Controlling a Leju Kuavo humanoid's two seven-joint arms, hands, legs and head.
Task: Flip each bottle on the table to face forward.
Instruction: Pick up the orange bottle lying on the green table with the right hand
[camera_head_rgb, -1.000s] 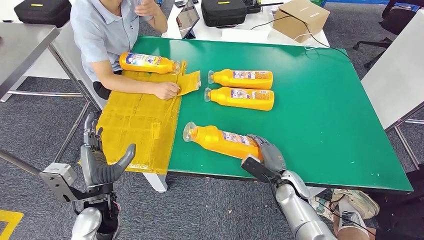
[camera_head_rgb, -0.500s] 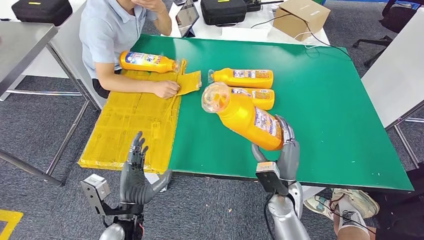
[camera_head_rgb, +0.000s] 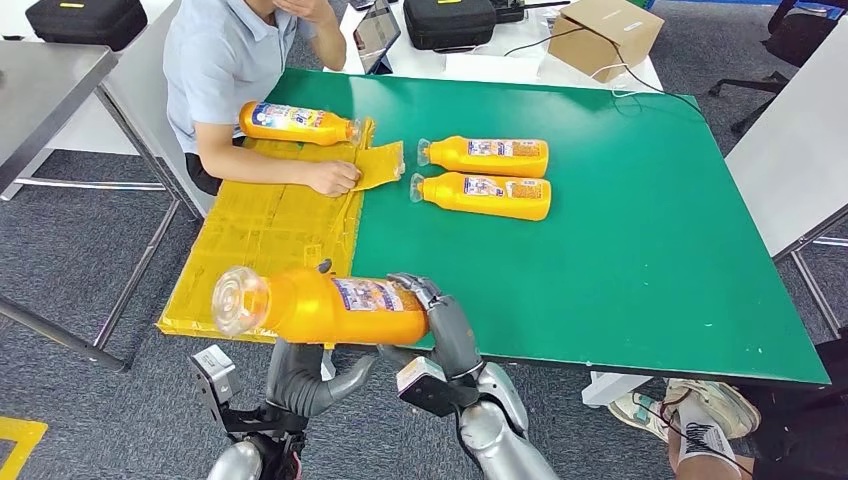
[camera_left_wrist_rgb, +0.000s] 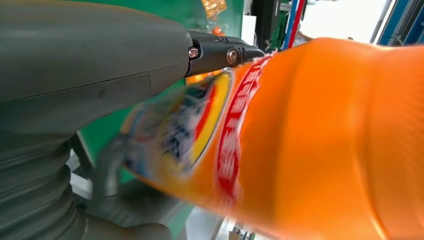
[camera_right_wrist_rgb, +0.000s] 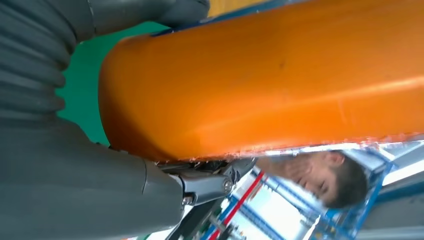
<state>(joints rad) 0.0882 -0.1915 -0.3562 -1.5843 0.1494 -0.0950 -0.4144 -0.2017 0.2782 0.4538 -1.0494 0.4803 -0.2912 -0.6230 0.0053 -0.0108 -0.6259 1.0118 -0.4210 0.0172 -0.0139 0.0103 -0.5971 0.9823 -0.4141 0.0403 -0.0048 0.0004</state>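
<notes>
Head view shows the right hand clasped around the base end of an orange bottle, which it holds off the table, lying level with its clear cap pointing to the robot's left. Half a second earlier the same bottle stood tilted above the green table at the right; it has since been swung across to the near edge, over the yellow sheet. The left hand has moved sideways and now sits directly under the bottle; the left wrist view shows its thumb close against the label, but whether the fingers have closed on it cannot be told. This reads as a handover or a two-handed turn in progress, the flip not yet complete. Two more bottles lie side by side mid-table, untouched. A fourth bottle lies at the far left by a seated person's arm.
</notes>
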